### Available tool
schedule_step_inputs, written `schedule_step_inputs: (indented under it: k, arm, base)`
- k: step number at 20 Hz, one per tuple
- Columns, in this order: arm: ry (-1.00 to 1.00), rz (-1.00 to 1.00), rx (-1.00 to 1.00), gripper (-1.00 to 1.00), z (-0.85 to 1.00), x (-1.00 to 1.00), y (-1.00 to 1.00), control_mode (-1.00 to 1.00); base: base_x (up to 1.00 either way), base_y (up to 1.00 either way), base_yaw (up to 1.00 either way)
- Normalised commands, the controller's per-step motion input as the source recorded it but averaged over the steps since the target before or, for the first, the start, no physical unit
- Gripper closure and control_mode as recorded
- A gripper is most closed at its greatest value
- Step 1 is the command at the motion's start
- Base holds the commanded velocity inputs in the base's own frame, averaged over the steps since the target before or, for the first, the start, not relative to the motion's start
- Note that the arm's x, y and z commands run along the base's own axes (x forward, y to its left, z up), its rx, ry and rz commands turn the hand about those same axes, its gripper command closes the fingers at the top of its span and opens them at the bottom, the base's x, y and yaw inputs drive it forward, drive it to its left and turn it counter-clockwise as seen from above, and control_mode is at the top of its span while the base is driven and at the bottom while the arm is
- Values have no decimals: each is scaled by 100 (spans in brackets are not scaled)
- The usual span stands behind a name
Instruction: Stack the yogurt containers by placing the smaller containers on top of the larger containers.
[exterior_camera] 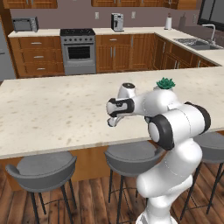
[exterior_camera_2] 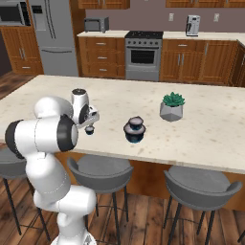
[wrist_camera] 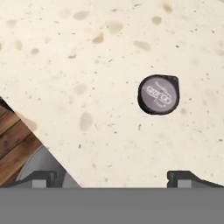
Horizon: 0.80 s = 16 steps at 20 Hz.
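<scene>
The tiniest yogurt container (wrist_camera: 159, 94), a dark cup with a pale lid, stands alone on the island counter near its front edge. It also shows just below my hand (exterior_camera_2: 89, 129). My gripper (wrist_camera: 111, 178) hangs above it, open and holding nothing, with the cup up and right of the gap between the fingers (wrist_camera: 181, 176). The gripper (exterior_camera_2: 91, 122) is left of the other cups, and it points down over the counter's front part (exterior_camera: 113, 121). The mid-sized container (exterior_camera_2: 135, 122) sits on the widest container (exterior_camera_2: 134, 137), which has a bluish lower edge.
A green potted plant (exterior_camera_2: 172, 106) in a grey pot stands right of the stack, and its top shows behind the arm (exterior_camera: 165, 83). The counter's front edge (wrist_camera: 48, 148) runs close to the tiny cup. Grey bar stools (exterior_camera_2: 100, 170) stand below it.
</scene>
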Motion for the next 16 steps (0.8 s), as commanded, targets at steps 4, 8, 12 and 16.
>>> schedule_step_inputs:
  k: [4,8,12,16]
  arm:
    - [0,0,-1,-100,0,11,0,-100]
    - [0,0,-2,-100,-4,9,4,-100]
    - [0,0,-2,-100,-11,12,7,-100]
    - [0,0,-2,-100,-11,12,6,-100]
  base:
    - [0,0,0]
    - [0,0,0]
    - [0,0,0]
    - [0,0,0]
